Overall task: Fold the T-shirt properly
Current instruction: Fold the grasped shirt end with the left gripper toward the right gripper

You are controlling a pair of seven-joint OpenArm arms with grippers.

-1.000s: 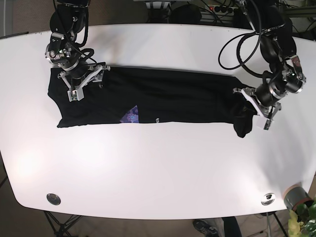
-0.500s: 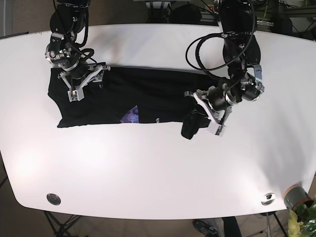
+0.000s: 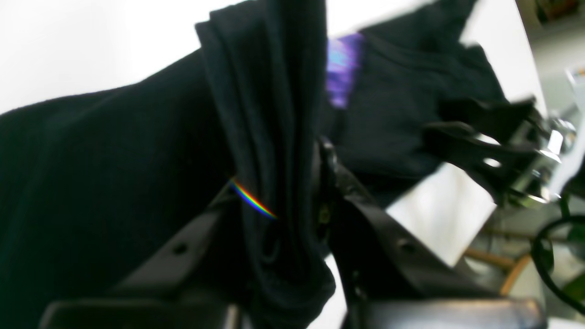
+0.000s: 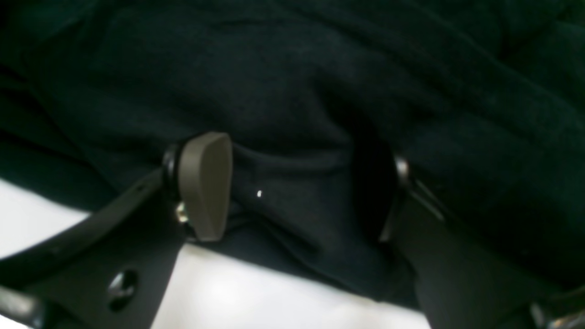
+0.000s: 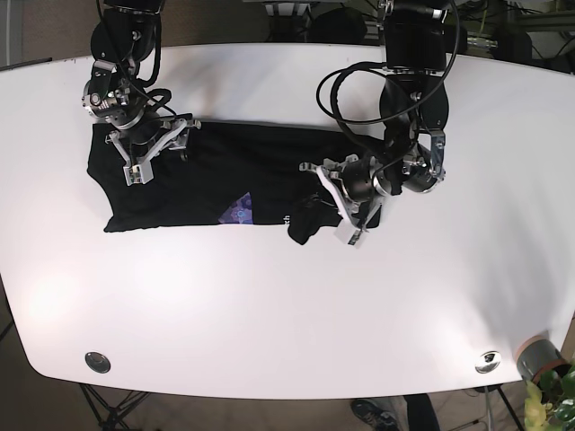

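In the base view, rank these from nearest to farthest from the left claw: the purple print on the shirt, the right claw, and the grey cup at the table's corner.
From the left claw, which grips the T-shirt:
1. Purple print, just to its left in the image, on the shirt.
2. Right claw, far left, at the shirt's other end.
3. Grey cup, bottom right corner.

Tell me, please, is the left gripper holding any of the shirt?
Yes, the left gripper is clamped on a bunched fold of the black shirt.
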